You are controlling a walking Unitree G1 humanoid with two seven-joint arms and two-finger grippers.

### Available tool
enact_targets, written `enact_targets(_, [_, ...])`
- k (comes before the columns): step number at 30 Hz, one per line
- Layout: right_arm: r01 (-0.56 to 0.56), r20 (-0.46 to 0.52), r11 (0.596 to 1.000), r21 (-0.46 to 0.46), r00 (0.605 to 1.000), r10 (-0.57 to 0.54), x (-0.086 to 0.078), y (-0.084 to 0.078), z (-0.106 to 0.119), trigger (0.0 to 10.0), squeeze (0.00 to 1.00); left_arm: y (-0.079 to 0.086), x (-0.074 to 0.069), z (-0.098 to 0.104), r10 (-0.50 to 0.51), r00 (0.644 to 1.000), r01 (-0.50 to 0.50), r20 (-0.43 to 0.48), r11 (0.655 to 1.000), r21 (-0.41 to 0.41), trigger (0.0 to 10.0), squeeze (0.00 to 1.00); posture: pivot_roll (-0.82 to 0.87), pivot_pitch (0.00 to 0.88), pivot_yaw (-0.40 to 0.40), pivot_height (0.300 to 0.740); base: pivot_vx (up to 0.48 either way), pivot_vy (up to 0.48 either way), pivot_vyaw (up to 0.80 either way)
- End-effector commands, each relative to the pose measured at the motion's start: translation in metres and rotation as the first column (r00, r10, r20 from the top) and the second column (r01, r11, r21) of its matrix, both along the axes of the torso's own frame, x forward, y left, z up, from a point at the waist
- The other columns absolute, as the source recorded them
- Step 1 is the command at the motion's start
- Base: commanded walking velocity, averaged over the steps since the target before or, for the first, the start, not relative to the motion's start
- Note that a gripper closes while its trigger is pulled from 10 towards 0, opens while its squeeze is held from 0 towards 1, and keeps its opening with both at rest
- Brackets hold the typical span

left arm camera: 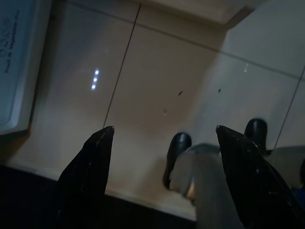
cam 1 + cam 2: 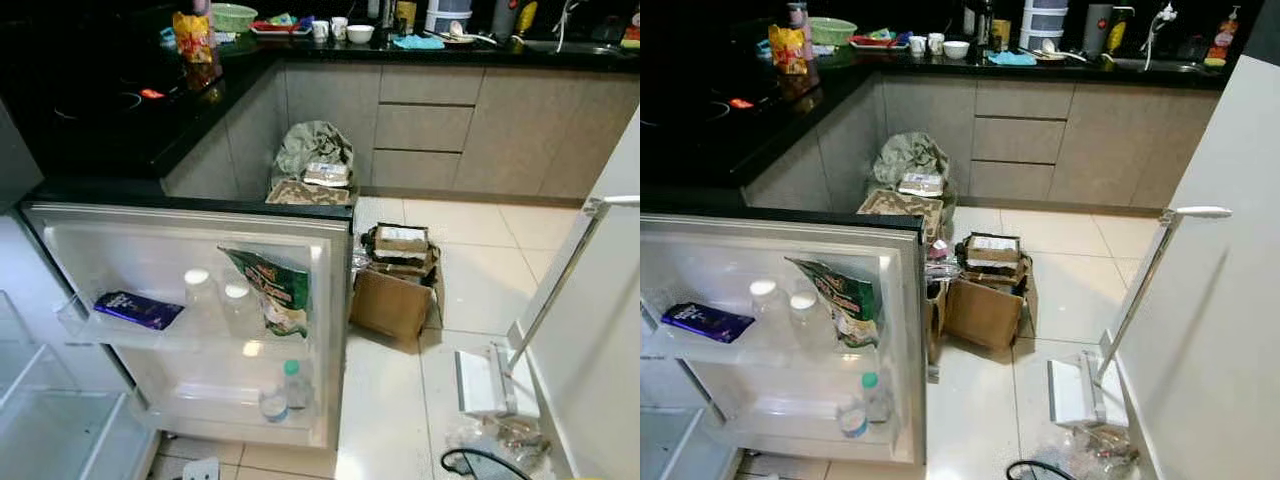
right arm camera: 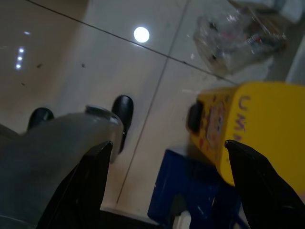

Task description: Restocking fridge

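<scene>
Nearest to the robot, both arms hang low over the tiled floor (image 1: 157,71). The left gripper (image 1: 162,131) has its two black fingers spread wide with nothing between them; past them its wrist view shows pale tiles, the robot's dark feet and a white edge at one side. The right gripper (image 3: 167,145) is also spread wide and holds nothing. Its wrist view gives what the head views do not: a yellow container (image 3: 248,129) with red print, standing on something blue (image 3: 190,191); a crumpled clear plastic bag (image 3: 238,36) lies on the tiles beyond.

In the head views the open fridge door (image 2: 335,330) fills the near left. Its upper shelf carries a purple packet (image 2: 138,309) on the left, two white-capped bottles (image 2: 215,300) in the middle and a green snack bag (image 2: 272,290) on the right. The lower shelf holds two small bottles (image 2: 283,390), one with a green cap. On the near right a white dustpan with a long handle (image 2: 490,375) stands against the white wall.

Further away, right of the door, an open cardboard box (image 2: 395,290) with packets on top sits on the floor. Behind it a grey-green bag (image 2: 315,150) rests in the cabinet corner. On the far black counter (image 2: 120,130) stand a yellow snack bag (image 2: 192,35), a green bowl (image 2: 233,16) and white cups (image 2: 340,28).
</scene>
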State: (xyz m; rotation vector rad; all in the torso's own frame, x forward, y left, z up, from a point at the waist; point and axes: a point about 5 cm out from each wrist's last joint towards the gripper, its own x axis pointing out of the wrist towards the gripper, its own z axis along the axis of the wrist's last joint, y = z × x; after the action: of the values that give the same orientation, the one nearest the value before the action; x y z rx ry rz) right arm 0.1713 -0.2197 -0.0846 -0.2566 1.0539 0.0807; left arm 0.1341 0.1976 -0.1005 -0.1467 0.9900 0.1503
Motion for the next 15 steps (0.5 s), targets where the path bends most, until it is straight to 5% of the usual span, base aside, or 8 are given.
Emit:
enact_targets(1, [0.08,-0.018,0.997,0.0,0.997,-0.08,-0.0083,-0.0078,-0.0022,10.0,0.0,0.0081,-0.004,-0.0003,-0.019,1.0,0.019,-0.019,1.0,0.013,10.0,0.0,-0.07,0.0,-0.011,0.734,0.0,0.0,0.0])
enact_targets(11, [0.106,-0.012,0.989,0.102,0.994,-0.105,-0.0133,-0.007,-0.0034,10.0,0.0,0.0051,0.0002,0.0006,0.007,1.0,-0.007,-0.005,1.0,-0.013,10.0,0.0,-0.08,0.0,-0.013,0.734,0.0,-0.308,0.0])
enact_targets(15, [0.063,-0.006,0.989,0.131,0.998,-0.063,-0.0108,-0.0037,-0.0025,10.0,0.0,0.0029,-0.0003,0.0002,0.025,1.0,-0.025,-0.002,0.999,-0.027,10.0,0.0,-0.09,0.0,-0.017,0.734,0.0,0.0,0.71])
